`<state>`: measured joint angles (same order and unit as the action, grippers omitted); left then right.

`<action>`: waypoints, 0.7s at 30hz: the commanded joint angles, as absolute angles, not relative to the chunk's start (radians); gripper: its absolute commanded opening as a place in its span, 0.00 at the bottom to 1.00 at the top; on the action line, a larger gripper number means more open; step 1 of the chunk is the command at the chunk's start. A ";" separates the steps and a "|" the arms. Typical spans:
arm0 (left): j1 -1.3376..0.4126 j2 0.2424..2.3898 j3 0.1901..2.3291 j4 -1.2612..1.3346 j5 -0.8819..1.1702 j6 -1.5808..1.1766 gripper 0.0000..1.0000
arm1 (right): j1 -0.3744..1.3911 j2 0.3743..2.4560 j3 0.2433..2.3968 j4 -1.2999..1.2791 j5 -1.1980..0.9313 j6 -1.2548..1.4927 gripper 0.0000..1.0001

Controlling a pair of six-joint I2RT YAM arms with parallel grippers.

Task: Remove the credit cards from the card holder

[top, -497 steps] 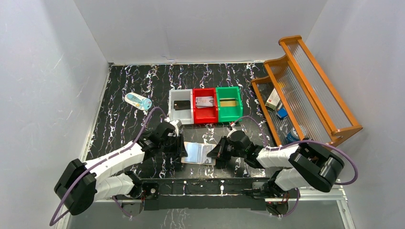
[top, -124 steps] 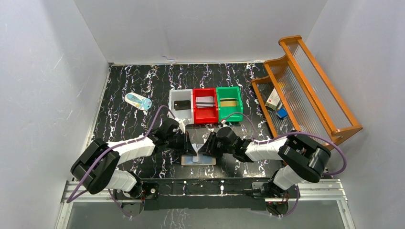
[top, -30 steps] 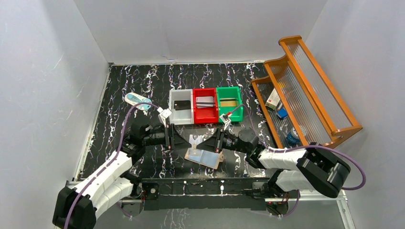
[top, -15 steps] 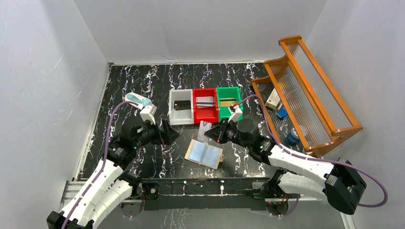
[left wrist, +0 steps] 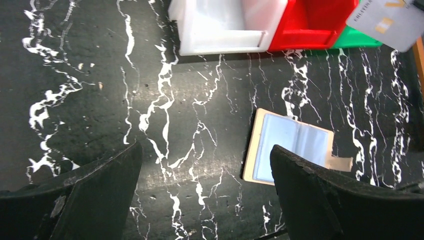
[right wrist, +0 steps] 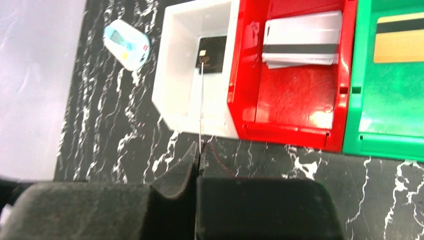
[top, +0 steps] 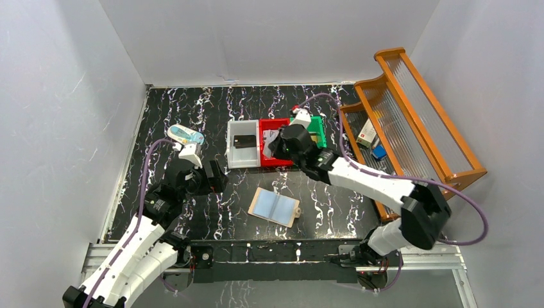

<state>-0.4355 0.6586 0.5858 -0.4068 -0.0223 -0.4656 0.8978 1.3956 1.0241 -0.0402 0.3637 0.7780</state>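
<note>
The card holder [top: 274, 206] lies open and flat on the black marbled table, its pale blue pockets facing up [left wrist: 292, 147]. My right gripper [top: 277, 145] is shut on a silvery-grey credit card [left wrist: 387, 20], held above the near edge of the white and red bins. In the right wrist view this card [right wrist: 201, 110] shows edge-on between the pressed fingertips [right wrist: 200, 150]. My left gripper [top: 217, 176] hangs open and empty, left of the holder [left wrist: 205, 200]. A black card [right wrist: 212, 55] lies in the white bin, silvery cards [right wrist: 302, 45] in the red bin, a gold card [right wrist: 397, 45] in the green bin.
White bin [top: 238, 154], red bin [top: 274, 158] and green bin [top: 315, 146] stand in a row behind the holder. A wooden rack [top: 410, 115] with small boxes and a can fills the right side. A white-blue device [top: 186, 135] lies at the left.
The left gripper opened, let go of the holder and drew back to the left. The right gripper carried a grey card up from the holder toward the bins. The holder now lies flat.
</note>
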 commanded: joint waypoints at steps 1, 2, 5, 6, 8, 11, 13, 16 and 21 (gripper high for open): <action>-0.431 0.623 0.616 -0.448 -0.115 -0.468 0.98 | 0.898 1.522 1.147 -0.046 0.491 0.763 0.00; -0.431 0.619 0.617 -0.448 -0.115 -0.468 0.98 | 0.899 1.553 1.166 -0.029 0.508 0.763 0.00; -0.431 0.618 0.615 -0.448 -0.104 -0.467 0.98 | 0.898 1.630 1.214 0.000 0.562 0.763 0.00; -0.432 0.620 0.616 -0.448 -0.099 -0.466 0.99 | 0.899 1.651 1.229 0.000 0.573 0.763 0.00; -0.431 0.625 0.617 -0.449 -0.093 -0.462 0.98 | 0.898 1.676 1.247 0.004 0.573 0.763 0.00; -0.431 0.627 0.619 -0.451 -0.089 -0.460 0.98 | 0.897 1.674 1.246 0.014 0.533 0.763 0.00; -0.431 0.627 0.619 -0.452 -0.089 -0.459 0.98 | 0.897 1.657 1.230 0.019 0.512 0.763 0.00; -0.431 0.624 0.618 -0.453 -0.090 -0.459 0.98 | 0.895 1.614 1.178 0.050 0.482 -0.091 0.00; -0.431 0.624 0.619 -0.454 -0.088 -0.459 0.98 | 0.866 1.530 1.131 0.020 0.425 0.025 0.00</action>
<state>-0.4355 0.6312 0.5858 -0.4358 -0.0784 -0.4675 0.8940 1.6325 1.1484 -0.0185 0.4686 0.1520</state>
